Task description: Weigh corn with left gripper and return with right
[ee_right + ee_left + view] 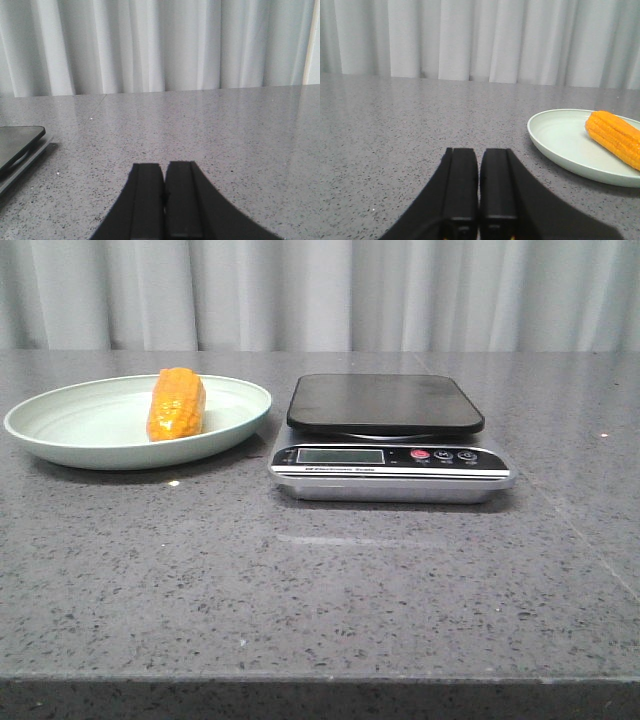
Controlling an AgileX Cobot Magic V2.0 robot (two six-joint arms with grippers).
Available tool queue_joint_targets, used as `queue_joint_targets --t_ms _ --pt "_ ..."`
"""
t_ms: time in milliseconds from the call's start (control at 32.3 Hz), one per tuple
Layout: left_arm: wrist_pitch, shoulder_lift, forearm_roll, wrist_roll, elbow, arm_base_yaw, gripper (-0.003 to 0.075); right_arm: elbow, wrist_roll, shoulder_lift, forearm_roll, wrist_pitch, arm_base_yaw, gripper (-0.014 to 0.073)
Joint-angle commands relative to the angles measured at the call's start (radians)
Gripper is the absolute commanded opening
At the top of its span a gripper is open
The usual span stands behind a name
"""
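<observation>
The orange-yellow corn (176, 405) lies on a pale green plate (70, 425) at the left of the grey table. It also shows in the left wrist view (616, 138) on the plate (560, 142). A kitchen scale (390, 455) with a black platform (385, 402) stands right of the plate; nothing is on it. My left gripper (479, 152) is shut and empty, low over the table, short of the plate. My right gripper (164, 166) is shut and empty, to the right of the scale's edge (17, 150). Neither gripper shows in the front view.
A white curtain (320, 290) hangs behind the table. The table's front edge (320, 678) runs along the bottom of the front view. The scale's display (340, 456) and buttons (445, 455) face the front.
</observation>
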Motion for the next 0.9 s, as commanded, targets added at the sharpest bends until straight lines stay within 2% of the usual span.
queue_joint_targets --t_ms 0,712,866 --pt "-0.079 -0.02 -0.008 -0.002 0.008 -0.007 0.0127 -0.007 -0.009 -0.017 -0.007 -0.08 -0.002 0.0138" --pt "-0.079 -0.02 -0.008 -0.002 0.008 -0.007 0.0127 -0.007 -0.009 -0.017 -0.007 -0.08 -0.002 0.0138" --pt "-0.177 -0.02 -0.023 -0.006 0.003 -0.007 0.0127 -0.007 -0.009 -0.017 -0.007 -0.08 -0.002 0.0138"
